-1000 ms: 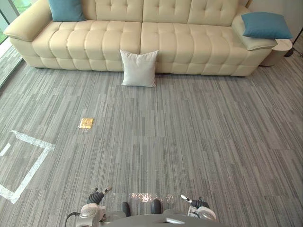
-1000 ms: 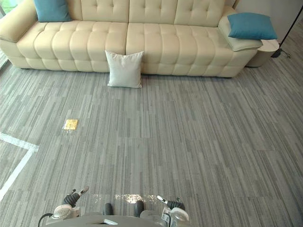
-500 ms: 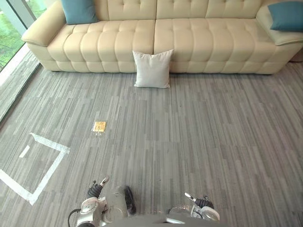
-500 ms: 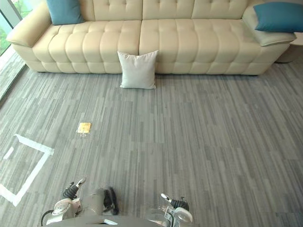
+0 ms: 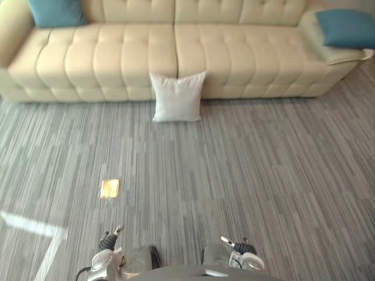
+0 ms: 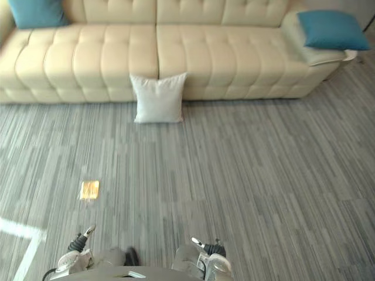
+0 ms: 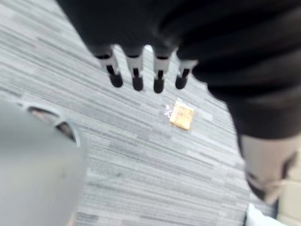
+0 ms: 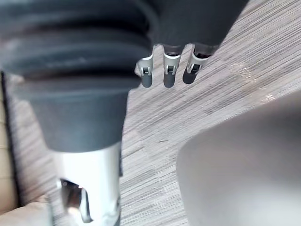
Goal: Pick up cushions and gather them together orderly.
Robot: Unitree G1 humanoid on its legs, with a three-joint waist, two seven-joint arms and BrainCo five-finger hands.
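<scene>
Cream upholstery takes up the far side of the room, where a long tufted sofa (image 5: pixel 234 52) runs from left to right. The white cushion (image 5: pixel 177 96) stands upright on the grey carpet (image 5: pixel 263 175), leaning back against the sofa's front at about its middle. The left teal cushion (image 5: pixel 55 12) is propped at the sofa's far-left end, and the right teal cushion (image 5: pixel 347 28) lies on the right armrest.

All three cushions are well apart from the robot's hands, which hang low at the near edge of the floor. The left hand (image 7: pixel 137 70) has its fingers straight and loose, with nothing in them and carpet beneath. The right hand (image 8: pixel 168 70) is also relaxed and empty.

A small gold packet (image 5: pixel 109 188) lies flat on the carpet at the near left, closer to the left hand than to the white cushion. A strip of white tape (image 5: pixel 29 225) crosses the floor further left.
</scene>
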